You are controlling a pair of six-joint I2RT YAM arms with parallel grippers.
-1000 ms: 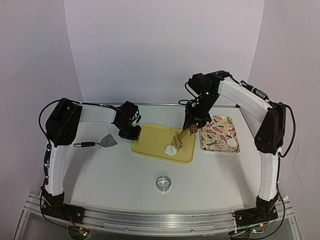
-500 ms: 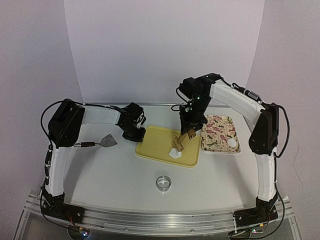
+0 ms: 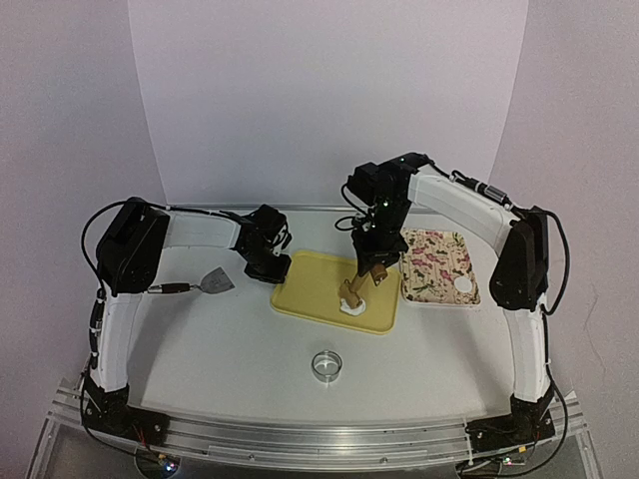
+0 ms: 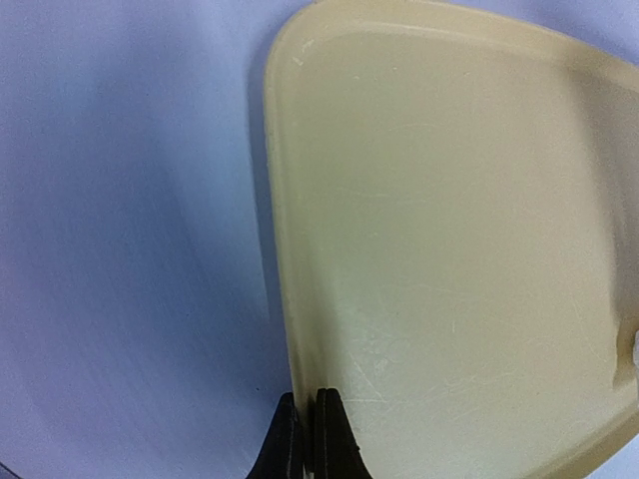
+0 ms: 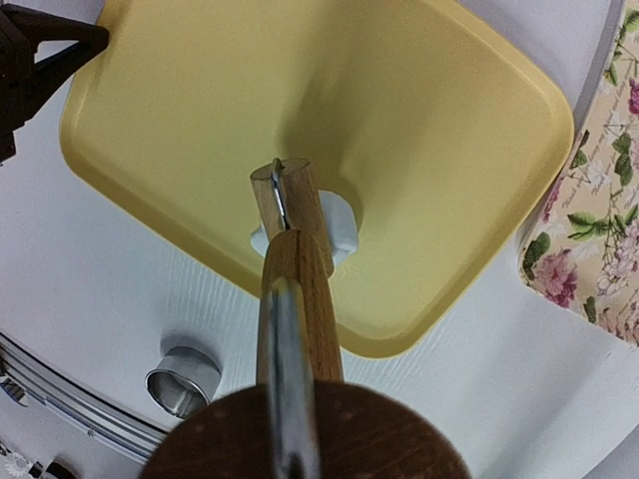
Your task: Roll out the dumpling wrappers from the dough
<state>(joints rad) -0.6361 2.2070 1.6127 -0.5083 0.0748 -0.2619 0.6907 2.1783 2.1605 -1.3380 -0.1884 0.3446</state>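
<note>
Dough lump [image 3: 351, 307] sits at the front right of the yellow tray [image 3: 310, 284], under the tip of a wooden roller [image 3: 361, 283] clamped in the right gripper [image 3: 375, 259]. The left gripper [image 4: 308, 439] is closed on that tray's left rim, holding it. One wrapper [image 3: 461, 287] lies on the floral tray [image 3: 429, 261], right of the yellow tray.

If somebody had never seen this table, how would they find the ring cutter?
Find the yellow tray in the middle of the table. In front of it, toward the table's near edge, the ring cutter sits alone. It is the only small, shiny, hollow ring there.
</note>
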